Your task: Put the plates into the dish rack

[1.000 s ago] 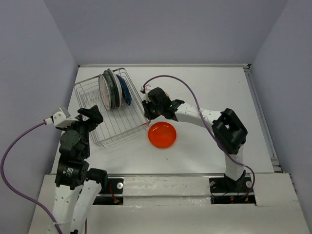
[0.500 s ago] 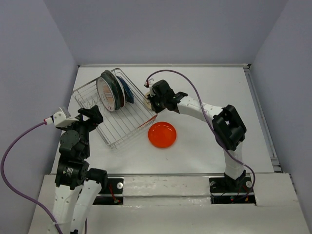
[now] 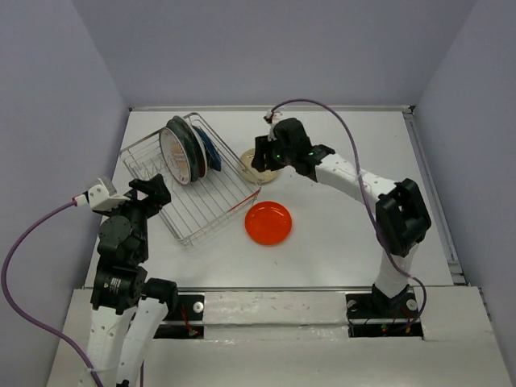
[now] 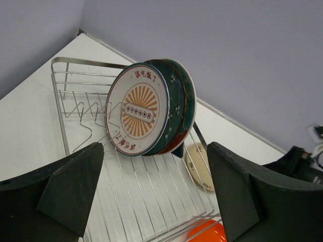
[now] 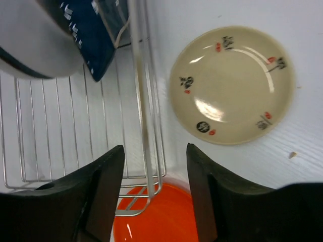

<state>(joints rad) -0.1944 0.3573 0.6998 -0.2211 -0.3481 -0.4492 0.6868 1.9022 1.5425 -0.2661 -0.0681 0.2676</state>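
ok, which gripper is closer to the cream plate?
Right. The right gripper hovers just above the cream plate; the left gripper sits across the dish rack from it.

One dish rack (image 3: pixel 205 214) holds at least three upright plates (image 4: pixel 139 113); outside it lie two more, one cream plate (image 5: pixel 232 85) and one orange plate (image 3: pixel 268 223).

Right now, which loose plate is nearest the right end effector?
The cream plate, just beneath the right end effector; the orange plate lies farther off.

Orange plate (image 5: pixel 166 223) (mostly beyond bottom edge)
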